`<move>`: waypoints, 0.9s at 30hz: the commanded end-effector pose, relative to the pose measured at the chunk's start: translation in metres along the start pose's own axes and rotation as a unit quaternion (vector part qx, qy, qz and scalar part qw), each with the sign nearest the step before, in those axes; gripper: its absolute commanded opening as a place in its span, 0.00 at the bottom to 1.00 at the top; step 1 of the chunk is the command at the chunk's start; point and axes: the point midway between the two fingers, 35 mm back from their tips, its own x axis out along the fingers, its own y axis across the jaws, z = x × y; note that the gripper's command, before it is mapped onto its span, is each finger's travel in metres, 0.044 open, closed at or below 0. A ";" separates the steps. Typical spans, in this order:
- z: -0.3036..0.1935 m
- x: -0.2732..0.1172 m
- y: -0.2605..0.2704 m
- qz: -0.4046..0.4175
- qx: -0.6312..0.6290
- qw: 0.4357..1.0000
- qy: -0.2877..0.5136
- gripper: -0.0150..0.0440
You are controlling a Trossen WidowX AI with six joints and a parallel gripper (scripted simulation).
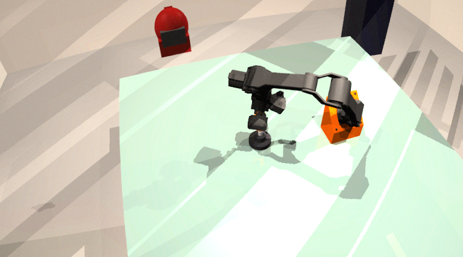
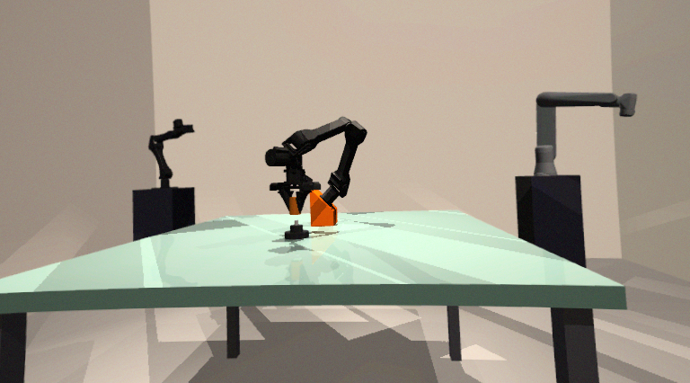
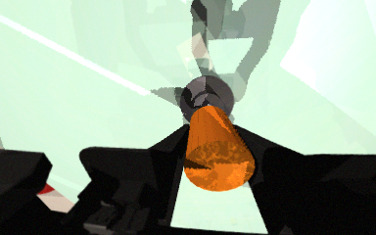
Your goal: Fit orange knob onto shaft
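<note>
The orange knob (image 2: 294,206) (image 3: 219,157) is upright between the fingertips of my gripper (image 2: 294,207), which is shut on it and points down. The knob hangs above the round black pedestal (image 1: 260,142) (image 2: 296,234) (image 3: 223,91), with a gap below it in the exterior view. The silver shaft (image 1: 260,133) (image 2: 296,222) stands up from the pedestal's middle. In the top view a finger hides nearly all of the knob. In the wrist view the knob covers the near part of the pedestal. The knob's hole is hidden, and I cannot tell how the flat sides line up.
The pedestal stands on the pale green glass table (image 1: 163,110) (image 2: 407,266). My arm's orange base (image 1: 330,126) (image 2: 322,213) is right of the pedestal. Beyond the table are a red object (image 1: 171,20), dark pillars (image 1: 370,8) (image 2: 549,216) and two other arms (image 2: 162,157) (image 2: 545,124).
</note>
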 end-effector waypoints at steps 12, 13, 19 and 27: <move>0.002 0.017 -0.001 -0.002 -0.001 1.000 -0.004 0.25; 0.003 0.017 -0.001 -0.002 -0.001 1.000 -0.004 0.25; 0.003 0.020 -0.002 -0.002 -0.001 1.000 -0.004 0.25; 0.002 0.022 -0.002 -0.002 -0.001 1.000 -0.004 0.25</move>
